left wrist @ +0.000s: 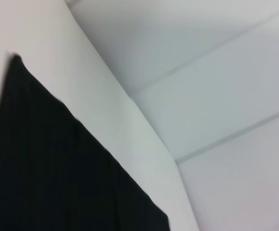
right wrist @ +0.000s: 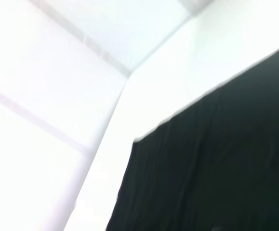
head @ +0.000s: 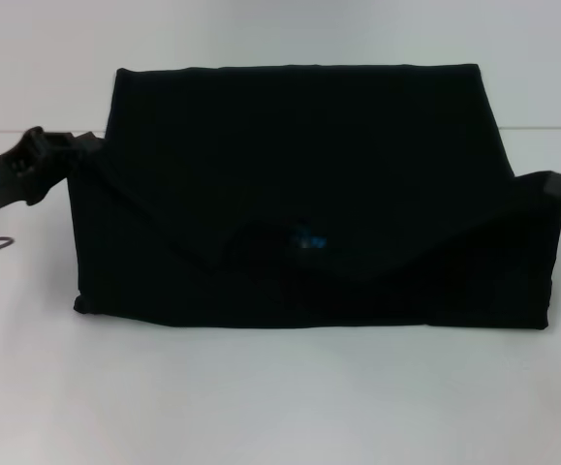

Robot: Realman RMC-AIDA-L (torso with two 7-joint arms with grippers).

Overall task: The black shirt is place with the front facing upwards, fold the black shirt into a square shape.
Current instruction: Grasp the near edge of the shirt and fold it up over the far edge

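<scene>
head view showed the left gripper [head: 78,160] at one end of the black shirt [head: 299,194] and the right gripper [head: 551,184] at the opposite end, each touching the cloth's edge. whether either set of jaws was spread or pinching the fabric could not be told; the tips were hidden against the black cloth. the shirt lay on the white worktop [head: 280,407] as a wide folded band, its long axis running from one gripper to the other, with a blue mark [head: 311,241] near the collar, on the band's near half. the near portion seemed raised, while the far portion lay flat. both arms stood about equally near, one per end. each wrist view showed only black cloth [left wrist: 47,168] [right wrist: 216,168] against the worktop. judged from this, the coming move would turn on carrying both ends evenly across the short axis.
</scene>
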